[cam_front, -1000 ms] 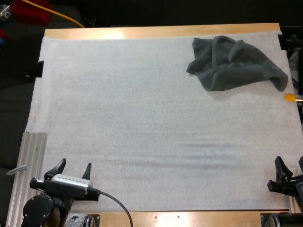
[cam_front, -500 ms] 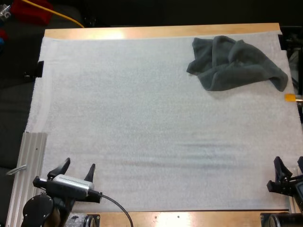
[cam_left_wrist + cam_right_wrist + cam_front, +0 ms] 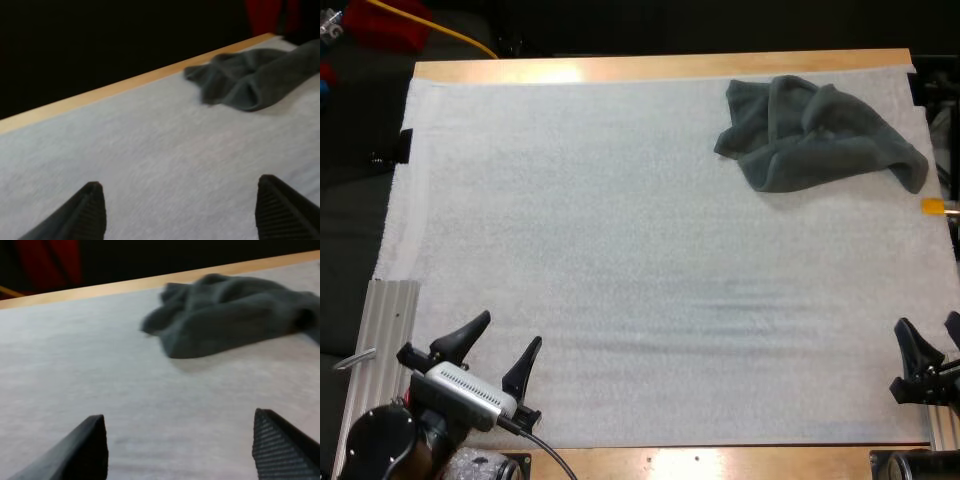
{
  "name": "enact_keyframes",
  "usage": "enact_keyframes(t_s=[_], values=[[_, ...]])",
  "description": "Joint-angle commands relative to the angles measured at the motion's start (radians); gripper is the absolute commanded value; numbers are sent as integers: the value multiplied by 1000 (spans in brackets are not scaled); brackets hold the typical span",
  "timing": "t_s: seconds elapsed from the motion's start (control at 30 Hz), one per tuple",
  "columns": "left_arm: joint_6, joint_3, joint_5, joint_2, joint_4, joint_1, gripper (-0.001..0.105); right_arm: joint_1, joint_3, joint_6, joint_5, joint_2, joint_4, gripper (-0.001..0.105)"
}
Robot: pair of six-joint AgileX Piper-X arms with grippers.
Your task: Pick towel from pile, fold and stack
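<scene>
Hovering spread wide and empty by the near edge of the table (image 3: 670, 68): left gripper (image 3: 505, 335), right gripper (image 3: 927, 325). Crumpled towel (image 3: 820, 135) untouched far right, nothing folded or stacked yet.

No readable text, label, brand, number or sign anywhere. None on towel (image 3: 820, 135), mat (image 3: 620, 250) or counter (image 3: 660, 68).

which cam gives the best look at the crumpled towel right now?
High view: the whole crumpled towel shows from above, outline and folds, at the far right corner of the white mat. Both wrist views see it low and side-on from across the mat, with one end cropped.
</scene>
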Motion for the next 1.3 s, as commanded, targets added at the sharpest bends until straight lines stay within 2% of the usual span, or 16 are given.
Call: enact_keyframes(t_s=[0.0, 0.13, 0.27, 0.5, 0.73, 0.83, 1.07, 1.27], values=[[-11, -22, 7, 21, -26, -22, 61, -4, -24, -17, -50, 19, -7, 61], [-11, -63, 32, 93, -61, -64, 61, -4, -67, -32, -117, 68, -7, 61], [-11, -80, 106, 171, -85, -73, 61, -4, -79, -31, -193, 112, -22, 61], [-11, -98, 115, 240, -97, -73, 61, -4, -79, -20, -195, 214, -131, 61], [-7, -113, 113, 263, -97, -73, 61, 0, -84, 95, -173, 418, -290, 61], [-7, -113, 112, 263, -97, -73, 61, 28, -104, 116, -130, 529, -338, 61], [-7, -113, 112, 263, -97, -73, 61, 169, -222, 173, 78, 817, -370, 61], [-7, -113, 112, 263, -97, -73, 61, 224, -326, 266, 127, 1033, -386, 61]])
